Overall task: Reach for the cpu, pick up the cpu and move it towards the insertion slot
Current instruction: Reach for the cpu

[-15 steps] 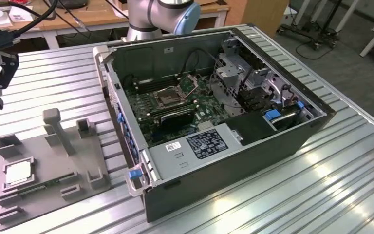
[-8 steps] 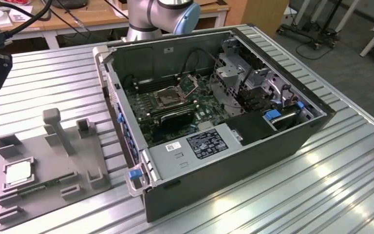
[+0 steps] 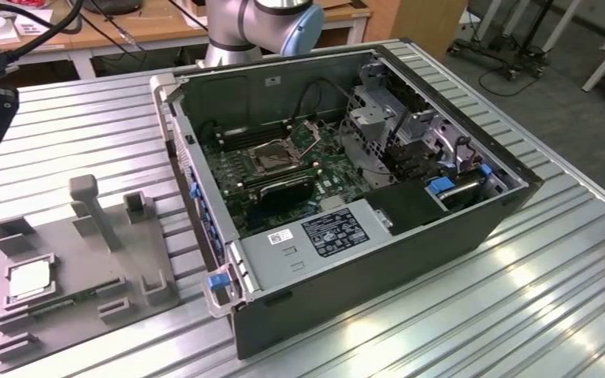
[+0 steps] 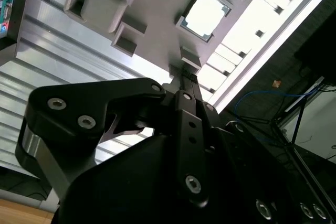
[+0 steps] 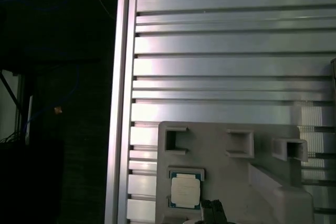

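At the exterior view's left, cpu [image 3: 29, 281] lies flat in its grey tray [image 3: 66, 264] recess, untouched. Gripper [image 4: 185, 72] hangs beyond the tray's far edge, tips drawn together, empty. Cpu lies nearward and below.

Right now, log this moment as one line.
gripper: apart from cpu | cpu: recessed in grey tray | insertion slot: in computer case

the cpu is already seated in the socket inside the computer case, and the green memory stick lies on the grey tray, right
No. The cpu is not in the insertion slot; it lies in a square recess of the grey tray, as the exterior view shows. The green memory stick does lie on that tray, and the slot is inside the computer case.
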